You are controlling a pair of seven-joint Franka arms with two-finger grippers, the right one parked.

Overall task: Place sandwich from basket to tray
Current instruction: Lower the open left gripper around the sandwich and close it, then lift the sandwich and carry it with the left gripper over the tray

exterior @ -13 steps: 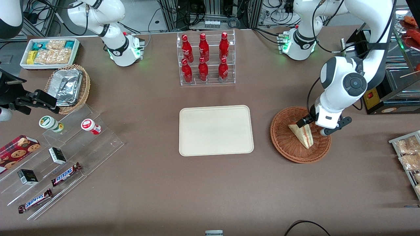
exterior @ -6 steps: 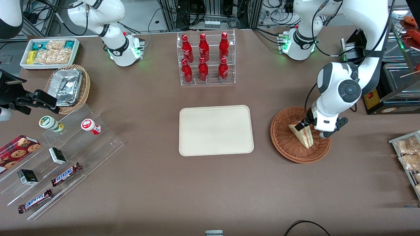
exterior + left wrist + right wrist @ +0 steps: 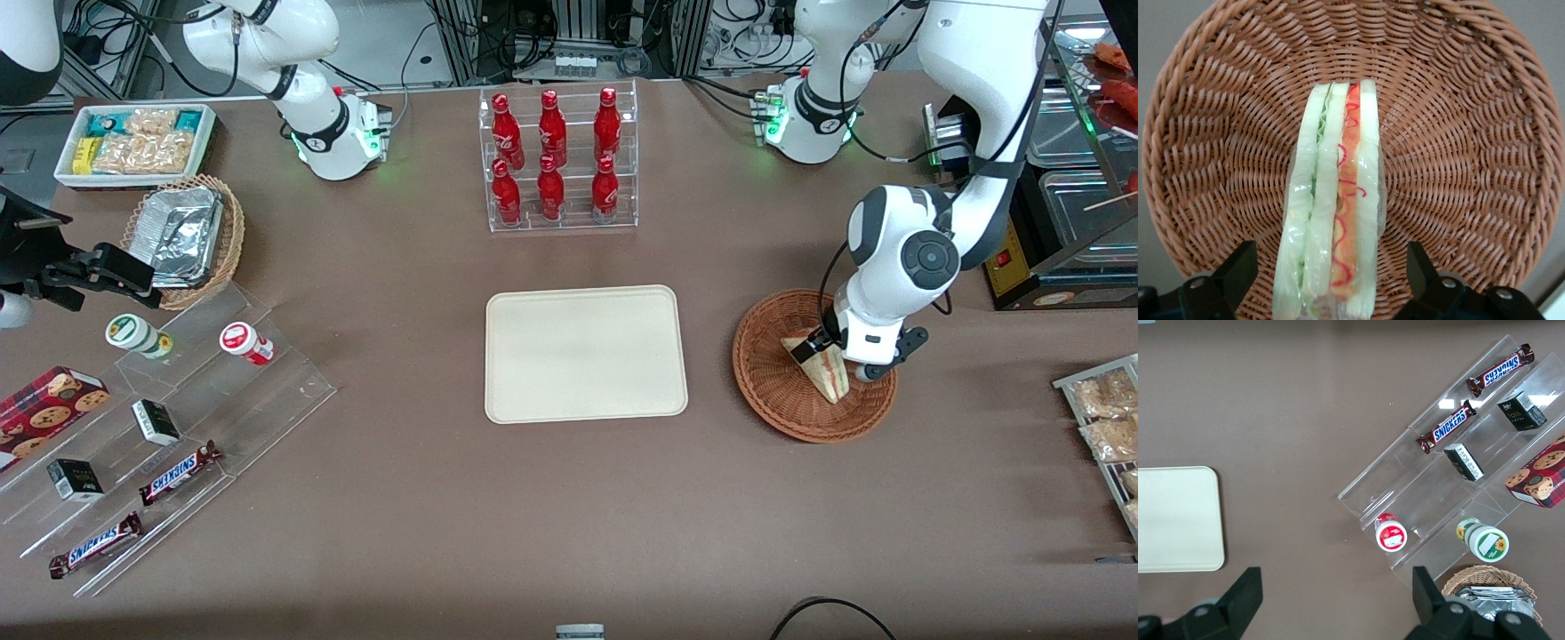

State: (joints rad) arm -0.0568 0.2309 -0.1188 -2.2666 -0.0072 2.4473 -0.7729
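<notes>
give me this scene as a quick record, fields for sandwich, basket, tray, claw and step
sandwich: wedge standing on edge in the basket, filling edge up
basket: round brown wicker bowl, toward the working arm's end of the table
tray: cream rectangle, beside the basket, nothing on it
claw: left arm's, low over the sandwich, open, one finger on each side of it
step: sandwich not yet gripped or lifted
</notes>
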